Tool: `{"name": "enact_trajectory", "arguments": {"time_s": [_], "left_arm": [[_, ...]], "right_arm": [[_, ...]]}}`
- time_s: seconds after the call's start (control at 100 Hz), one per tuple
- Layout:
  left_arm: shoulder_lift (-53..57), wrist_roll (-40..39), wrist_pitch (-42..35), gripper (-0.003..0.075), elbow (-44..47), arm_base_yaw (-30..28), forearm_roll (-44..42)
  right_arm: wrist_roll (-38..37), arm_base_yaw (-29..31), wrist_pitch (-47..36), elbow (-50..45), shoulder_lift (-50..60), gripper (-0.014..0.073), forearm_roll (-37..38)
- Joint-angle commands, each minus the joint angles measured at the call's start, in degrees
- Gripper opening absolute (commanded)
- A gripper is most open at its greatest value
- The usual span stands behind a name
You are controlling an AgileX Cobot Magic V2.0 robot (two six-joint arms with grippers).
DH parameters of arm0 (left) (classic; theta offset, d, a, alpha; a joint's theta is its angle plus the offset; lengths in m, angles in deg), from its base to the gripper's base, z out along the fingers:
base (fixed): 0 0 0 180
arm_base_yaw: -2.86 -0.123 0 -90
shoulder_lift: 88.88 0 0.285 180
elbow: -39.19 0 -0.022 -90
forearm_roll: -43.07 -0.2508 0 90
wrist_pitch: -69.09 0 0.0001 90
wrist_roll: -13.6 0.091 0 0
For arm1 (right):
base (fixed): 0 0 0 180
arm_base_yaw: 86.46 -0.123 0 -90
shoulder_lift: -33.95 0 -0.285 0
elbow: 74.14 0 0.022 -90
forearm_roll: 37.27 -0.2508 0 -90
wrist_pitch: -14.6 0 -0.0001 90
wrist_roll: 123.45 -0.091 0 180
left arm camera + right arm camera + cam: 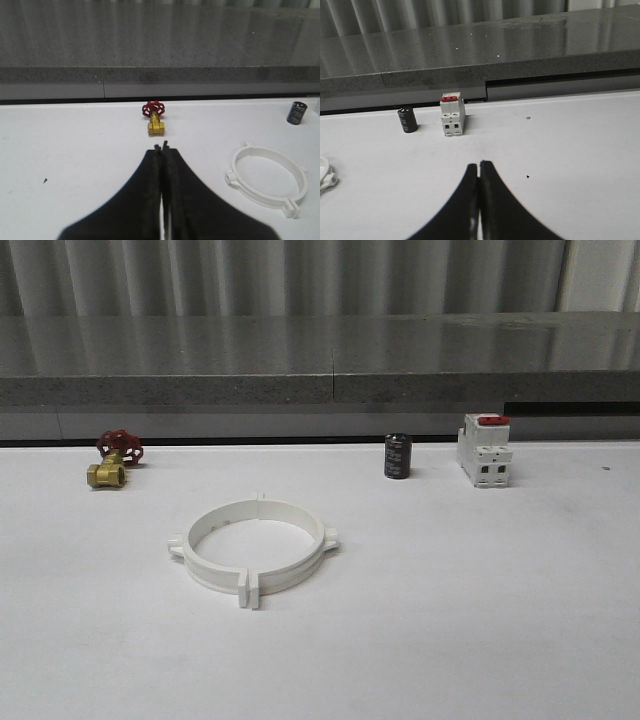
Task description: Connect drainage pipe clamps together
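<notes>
L gripper [163, 148]: black fingers pressed together, tips touching, nothing between them. Arm pose is low and level w/ the white table [480, 620], fingers pointing fwd toward the grey stone ledge [320, 360] at the back. It hovers above the table surface, well short of any object.

R gripper [479, 163]: same pose, black fingers closed flat against each other, nothing pinched, pointing fwd over bare table.

Task item: the two white plastic semicircular drainage pipe clamps [255, 545] lie flat on the table, already mated into one wide ring, end flanges meeting at the near side and at the far side, small tabs sticking out on both flanks. In the L wrist view the ring [266, 179] sits ahead and off to the R side of the L gripper, near but apart, no contact. In the R wrist view just a sliver of the ring's edge [326, 175] peeks in, off to the L side of the R gripper, well apart.

Other stuff: small brass valve w/ red handwheel [154, 117] sits straight ahead of the L gripper tips, apart from them, close to the ledge. Short black cylindrical capacitor [408, 120] stands upright ahead-left of the R gripper; white boxy breaker w/ red switch [452, 116] stands just beside it, a bit L of the R gripper's line. Both well apart from the fingers.
</notes>
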Motion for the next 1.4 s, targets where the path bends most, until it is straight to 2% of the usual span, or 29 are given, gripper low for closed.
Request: {"name": "enact_trajectory", "arguments": {"time_s": [0.0,0.21,0.38,0.61,1.39], "left_arm": [[2.19,-0.23,-11.14,-0.002,2.79,-0.17,-1.21],[9.92,-0.23,-21.61,-0.002,13.33,-0.17,-1.46],[14.02,-0.23,-23.33,-0.002,17.85,-0.17,-1.46],[14.03,-0.23,-29.78,-0.002,21.75,-0.17,-1.59],[14.03,-0.23,-29.07,-0.002,21.75,-0.17,-1.31]], "right_arm": [[0.52,0.38,-4.83,0.83,1.17,-0.0069,0.0],[0.52,0.38,-4.83,0.83,1.17,-0.0069,0.0],[0.52,0.38,-4.83,0.83,1.17,-0.0069,0.0],[0.52,0.38,-4.83,0.88,1.17,-0.0069,0.0],[0.52,0.38,-4.83,0.88,1.17,-0.0069,0.0]]}}
